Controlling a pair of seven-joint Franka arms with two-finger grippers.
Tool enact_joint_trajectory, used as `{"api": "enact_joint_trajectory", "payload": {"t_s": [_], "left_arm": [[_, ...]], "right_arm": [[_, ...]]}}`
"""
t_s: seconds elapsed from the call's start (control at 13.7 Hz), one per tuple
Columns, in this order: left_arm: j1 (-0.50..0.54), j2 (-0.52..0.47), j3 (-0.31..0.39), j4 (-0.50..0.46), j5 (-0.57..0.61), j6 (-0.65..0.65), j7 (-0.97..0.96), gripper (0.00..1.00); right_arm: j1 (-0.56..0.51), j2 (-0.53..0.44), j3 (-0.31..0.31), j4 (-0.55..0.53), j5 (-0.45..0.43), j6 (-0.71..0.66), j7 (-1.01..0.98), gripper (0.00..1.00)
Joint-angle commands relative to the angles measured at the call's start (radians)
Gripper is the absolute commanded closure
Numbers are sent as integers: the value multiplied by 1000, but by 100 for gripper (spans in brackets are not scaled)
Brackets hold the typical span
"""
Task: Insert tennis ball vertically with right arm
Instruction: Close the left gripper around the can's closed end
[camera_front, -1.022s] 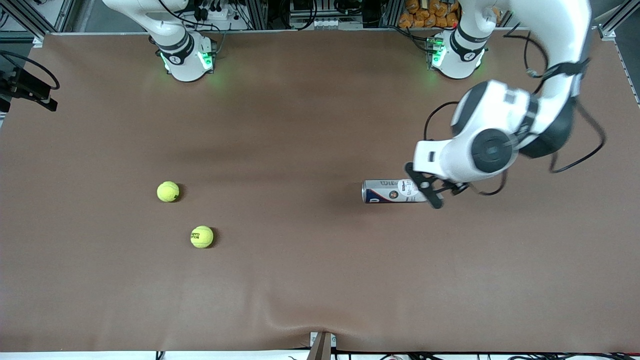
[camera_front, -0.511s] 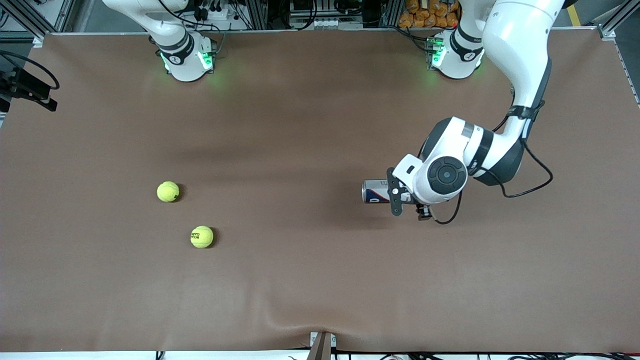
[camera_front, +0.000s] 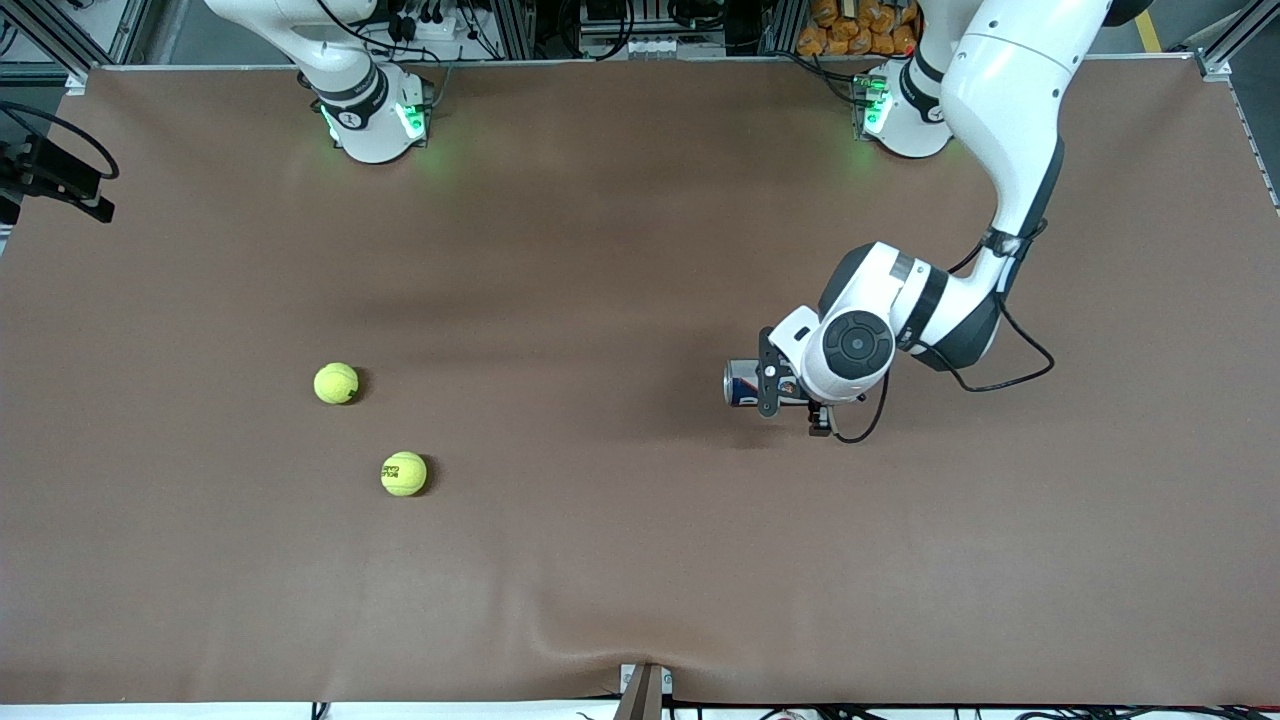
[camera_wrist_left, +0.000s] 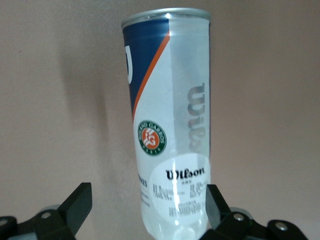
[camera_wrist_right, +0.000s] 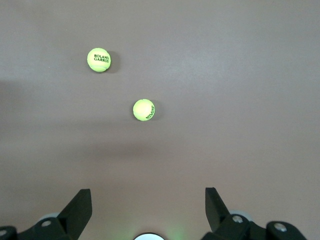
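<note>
Fingers (camera_wrist_left: 75, 205) of the left gripper (camera_wrist_left: 145, 210) spread around a lying Wilson Roland Garros ball can (camera_wrist_left: 170, 125), while the waiting right gripper (camera_wrist_right: 145, 210), also spread, hangs over two Roland Garros tennis balls (camera_wrist_right: 99, 59) (camera_wrist_right: 144, 109) toward the right arm's end.

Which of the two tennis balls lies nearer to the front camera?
The tennis ball with dark lettering facing up lies nearer; it shows lower in the front view. The other tennis ball lies farther off, slightly more toward the right arm's end.
</note>
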Motion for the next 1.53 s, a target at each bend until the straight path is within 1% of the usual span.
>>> {"api": "enact_joint_trajectory", "payload": {"t_s": [0.0, 0.07, 0.15, 0.51, 0.8, 1.24, 1.31, 1.39, 1.46], "left_arm": [[11, -55, -18, -125, 15, 113, 14, 0], [21, -66, -20, -167, 15, 167, 14, 0], [24, -63, -20, -183, 14, 199, 12, 0], [12, -53, -20, -196, 9, 212, -1, 0], [12, -27, -20, -213, 12, 261, -3, 0], [11, -7, -20, -216, 18, 293, -3, 1], [9, -1, -18, -216, 18, 302, -3, 10], [8, -1, -20, -216, 18, 304, -5, 23], [8, -3, -20, -215, 18, 304, -5, 48]], "right_arm": [[-16, -7, 14, 2, -12, -3, -10, 0], [-16, -7, 14, 1, -12, -5, -10, 0], [-16, -7, 14, 2, -12, -6, -10, 0], [-19, -7, 12, 1, -12, -9, -10, 0], [-22, -7, 11, -1, -12, -11, -10, 0], [-30, -7, 9, -5, -12, -12, -12, 0], [-31, -7, 9, -7, -12, -12, -12, 0], [-31, -9, 8, -7, -11, -12, -12, 0], [-30, -9, 9, -7, -12, -12, -12, 0]]}}
